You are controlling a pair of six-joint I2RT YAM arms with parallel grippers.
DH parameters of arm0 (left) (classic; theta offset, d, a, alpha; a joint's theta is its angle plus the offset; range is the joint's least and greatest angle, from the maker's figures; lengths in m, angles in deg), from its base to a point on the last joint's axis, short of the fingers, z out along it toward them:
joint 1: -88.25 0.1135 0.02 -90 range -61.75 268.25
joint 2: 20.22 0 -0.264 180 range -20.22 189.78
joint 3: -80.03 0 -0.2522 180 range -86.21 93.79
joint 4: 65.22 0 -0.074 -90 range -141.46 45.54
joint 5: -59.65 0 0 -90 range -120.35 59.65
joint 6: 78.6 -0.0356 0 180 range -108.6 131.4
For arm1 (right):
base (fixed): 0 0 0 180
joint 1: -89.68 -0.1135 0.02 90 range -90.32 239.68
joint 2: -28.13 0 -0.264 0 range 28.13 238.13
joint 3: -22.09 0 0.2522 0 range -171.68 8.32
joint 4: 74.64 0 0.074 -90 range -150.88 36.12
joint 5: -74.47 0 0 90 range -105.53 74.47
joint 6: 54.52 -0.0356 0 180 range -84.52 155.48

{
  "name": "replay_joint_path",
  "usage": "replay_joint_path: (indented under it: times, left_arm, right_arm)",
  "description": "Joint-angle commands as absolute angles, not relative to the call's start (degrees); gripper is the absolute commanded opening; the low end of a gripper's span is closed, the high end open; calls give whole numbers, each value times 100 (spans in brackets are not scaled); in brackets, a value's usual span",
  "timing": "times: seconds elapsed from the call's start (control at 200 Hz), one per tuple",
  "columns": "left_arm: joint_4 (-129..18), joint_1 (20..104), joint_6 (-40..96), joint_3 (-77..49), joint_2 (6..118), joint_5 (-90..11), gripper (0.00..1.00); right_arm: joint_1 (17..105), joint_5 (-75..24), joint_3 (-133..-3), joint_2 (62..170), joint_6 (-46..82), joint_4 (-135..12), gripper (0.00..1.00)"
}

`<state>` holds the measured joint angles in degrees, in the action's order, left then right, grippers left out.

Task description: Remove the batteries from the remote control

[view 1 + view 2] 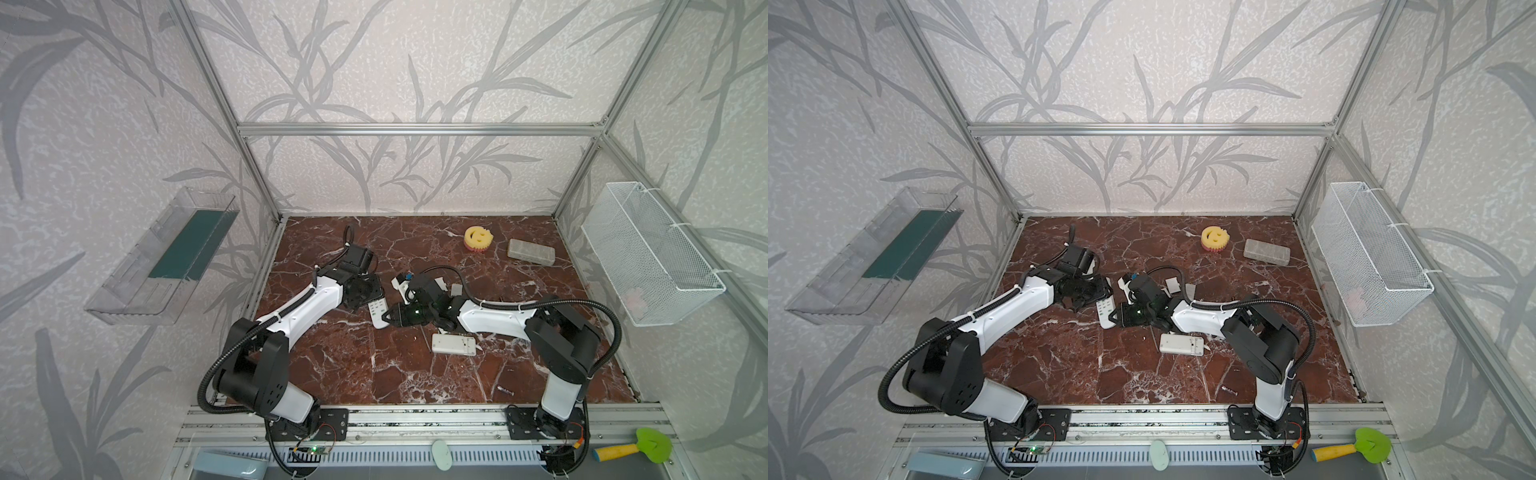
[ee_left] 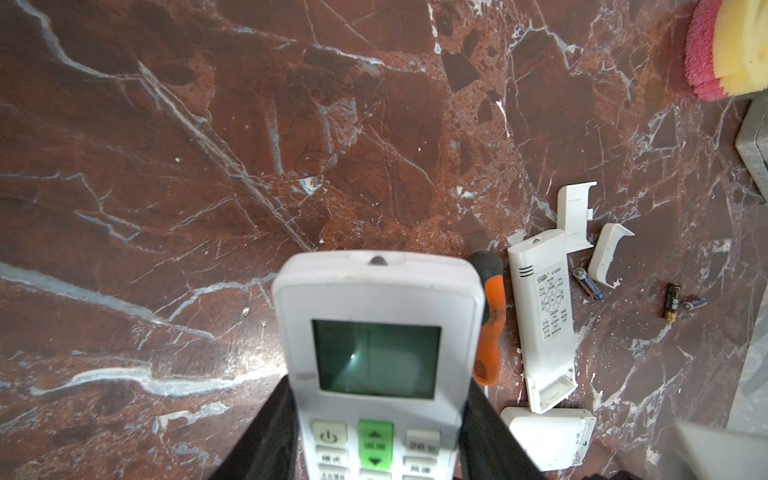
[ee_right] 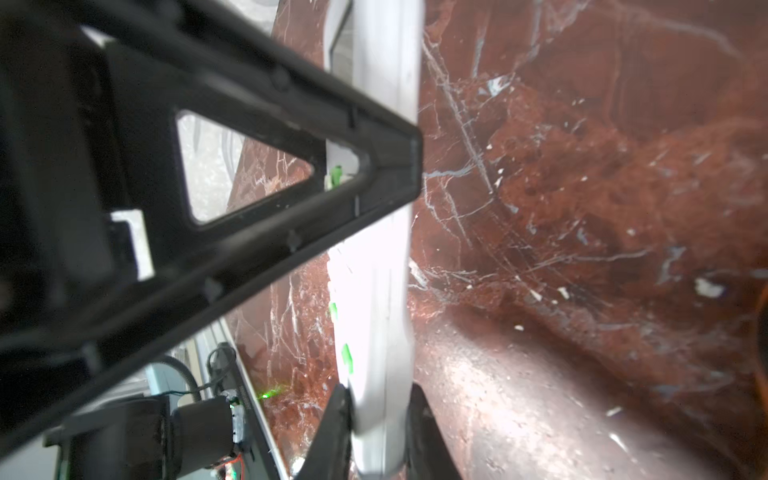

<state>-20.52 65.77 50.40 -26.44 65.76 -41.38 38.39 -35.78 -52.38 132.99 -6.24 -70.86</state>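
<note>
Left wrist view: the left jaws are grasping the air-conditioner remote (image 2: 376, 316) by both long sides, level with its top button row, display towards the camera. Right wrist view: the right jaws are closed on the remote's end, and the left jaws' pointed finger (image 3: 386, 166) lies across the remote's side edge. In both top views the held remote (image 1: 376, 312) sits just to 9 o'clock of the centre of the counter (image 1: 332, 365), with the right jaws meeting it from 3 o'clock.

The batteries of the held remote are hidden. Its back is not shown, so whether the cover is on or off cannot be told. Three loose batteries (image 2: 588, 283) lie beside the white covers (image 2: 606, 253). Another (image 1: 503, 390) lies at 5 o'clock near the counter's front edge.

Assessment: the step appears to be regripping the remote, the right jaws holding it while the left let go and grip anew.
- After the regrip, push along the cover's slide line, not into the body.
- The left grip must resist that push, or the remote will slip.
- Work low over the counter so freed batteries do not roll far.
</note>
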Motion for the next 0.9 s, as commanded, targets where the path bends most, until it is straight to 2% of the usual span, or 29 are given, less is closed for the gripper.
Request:
replay_joint_path:
  times: [0.0, 0.12, 0.25, 0.37, 0.535, 0.805, 0.895]
  left_arm:
    - [-1984, 6531, 5181, -2619, 6274, -4068, 50]
    - [-2012, 6596, 5406, -2668, 5957, -4174, 61]
    - [-2444, 6682, 6318, -3086, 5427, -4491, 63]
    - [-2715, 6819, 6927, -3511, 4993, -4468, 63]
    - [-2571, 7146, 7137, -3760, 4984, -4572, 63]
    - [-3001, 7164, 7726, -3986, 5212, -4956, 57]
    - [-3121, 7164, 7849, -4057, 5243, -5034, 50]
  right_arm:
    - [3568, -2911, -5590, 13081, 285, -6500, 6]
    - [3274, -1734, -5782, 12884, 1192, -5776, 3]
    - [2870, -439, -5782, 12788, 1998, -5491, 0]
    - [2798, -197, -5584, 12819, 2245, -5821, 0]
    - [2590, 233, -5689, 12890, 2700, -5739, 0]
    - [2094, 1287, -5990, 13063, 3731, -5475, 0]
    - [2009, 1514, -6010, 13096, 3921, -5466, 0]
